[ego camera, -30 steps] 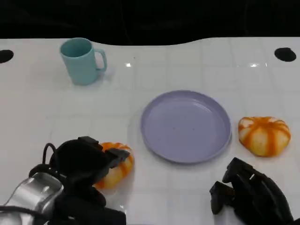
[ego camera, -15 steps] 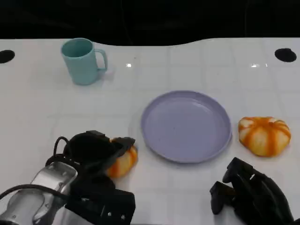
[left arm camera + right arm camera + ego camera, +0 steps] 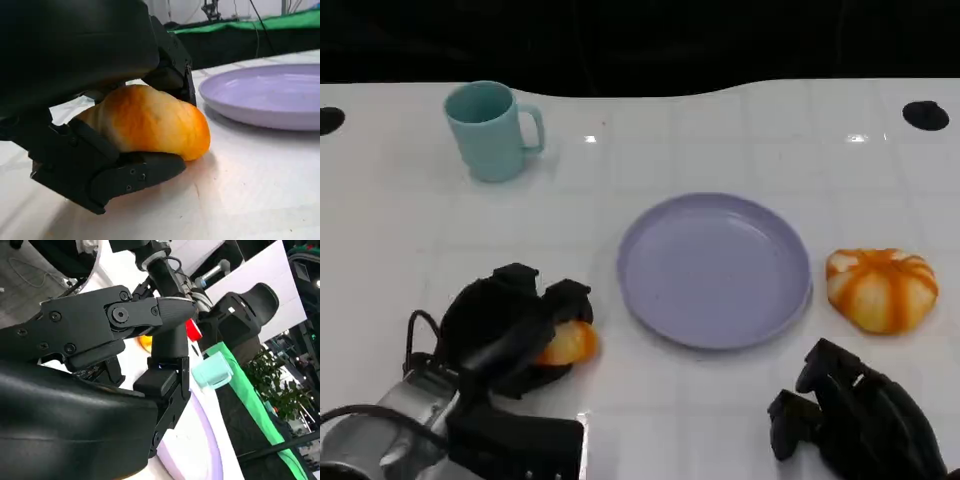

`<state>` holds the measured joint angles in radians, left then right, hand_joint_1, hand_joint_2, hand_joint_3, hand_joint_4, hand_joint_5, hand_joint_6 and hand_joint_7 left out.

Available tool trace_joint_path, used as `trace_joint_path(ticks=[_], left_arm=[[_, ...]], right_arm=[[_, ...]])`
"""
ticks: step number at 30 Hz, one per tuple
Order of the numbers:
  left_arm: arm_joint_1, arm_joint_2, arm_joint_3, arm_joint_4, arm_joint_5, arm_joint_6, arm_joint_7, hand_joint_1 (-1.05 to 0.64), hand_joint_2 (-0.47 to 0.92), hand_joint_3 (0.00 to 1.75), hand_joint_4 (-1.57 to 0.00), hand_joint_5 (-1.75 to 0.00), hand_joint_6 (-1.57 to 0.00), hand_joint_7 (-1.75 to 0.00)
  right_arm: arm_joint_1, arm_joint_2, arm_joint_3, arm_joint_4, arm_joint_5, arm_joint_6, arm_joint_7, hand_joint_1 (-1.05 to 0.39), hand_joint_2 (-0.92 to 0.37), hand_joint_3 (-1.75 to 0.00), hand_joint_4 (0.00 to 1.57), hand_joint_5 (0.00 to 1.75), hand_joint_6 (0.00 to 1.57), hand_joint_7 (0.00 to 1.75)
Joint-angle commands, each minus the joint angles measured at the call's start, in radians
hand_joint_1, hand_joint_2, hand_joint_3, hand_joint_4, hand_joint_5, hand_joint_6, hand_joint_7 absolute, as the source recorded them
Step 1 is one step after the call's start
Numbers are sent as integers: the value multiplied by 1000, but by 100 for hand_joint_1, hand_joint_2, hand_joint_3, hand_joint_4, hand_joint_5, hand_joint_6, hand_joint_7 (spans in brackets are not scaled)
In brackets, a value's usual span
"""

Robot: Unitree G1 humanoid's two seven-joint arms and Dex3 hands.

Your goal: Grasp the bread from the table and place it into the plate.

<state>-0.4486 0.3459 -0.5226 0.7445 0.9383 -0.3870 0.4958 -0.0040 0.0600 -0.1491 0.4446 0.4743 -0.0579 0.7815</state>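
An orange-and-white bread roll (image 3: 569, 344) is just above the table left of the lilac plate (image 3: 715, 268), and my left hand (image 3: 510, 327) grips it from above. In the left wrist view its black fingers (image 3: 127, 175) wrap under and over the bread (image 3: 150, 122), with the plate (image 3: 265, 97) just beyond. A second striped bread roll (image 3: 880, 288) sits right of the plate. My right hand (image 3: 855, 420) rests at the lower right, fingers curled in and holding nothing; the right wrist view shows its fingers (image 3: 115, 325) close up.
A teal mug (image 3: 490, 130) stands at the back left of the white table (image 3: 650, 140). Two dark holes (image 3: 925, 115) mark the table's far corners. A dark edge runs along the back.
My left hand has closed further over the bread, covering most of it, and shifted slightly forward. The right hand has not moved.
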Motion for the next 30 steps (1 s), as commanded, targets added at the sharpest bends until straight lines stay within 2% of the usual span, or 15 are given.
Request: trace_joint_path(ticks=[1,8,15,19,23,30], left_arm=[[-5,11,11,21,-31,-32,75,-26,55,133,-84,-175,-69,-175],[26,-24,88,-52,-117,-14,166,-24,49,136,-84,-175,-71,-175],[29,-86,155,-146,-232,-26,122,-19,41,144,-84,-175,-66,-175],[-22,-123,139,-134,-225,-44,130,-19,39,142,-84,-175,-65,-175],[-76,-158,114,-104,-206,-51,132,-22,39,132,-86,-175,-68,-175],[-241,-248,41,50,-153,-64,160,-29,43,114,-85,-175,-70,-170]], right_arm=[[-8,-21,-15,20,11,-9,15,-55,-92,-23,78,167,70,140],[-10,-21,-15,29,4,-20,8,-56,-92,-22,80,168,71,141],[-11,-26,-12,30,-4,-26,8,-57,-92,-23,79,169,71,142],[-11,-26,-13,29,1,-14,9,-56,-92,-23,78,168,70,141],[-12,-25,-15,29,5,-9,11,-57,-92,-22,77,167,70,140],[-9,-23,-11,32,-7,-27,9,-57,-92,-22,78,167,70,139]])
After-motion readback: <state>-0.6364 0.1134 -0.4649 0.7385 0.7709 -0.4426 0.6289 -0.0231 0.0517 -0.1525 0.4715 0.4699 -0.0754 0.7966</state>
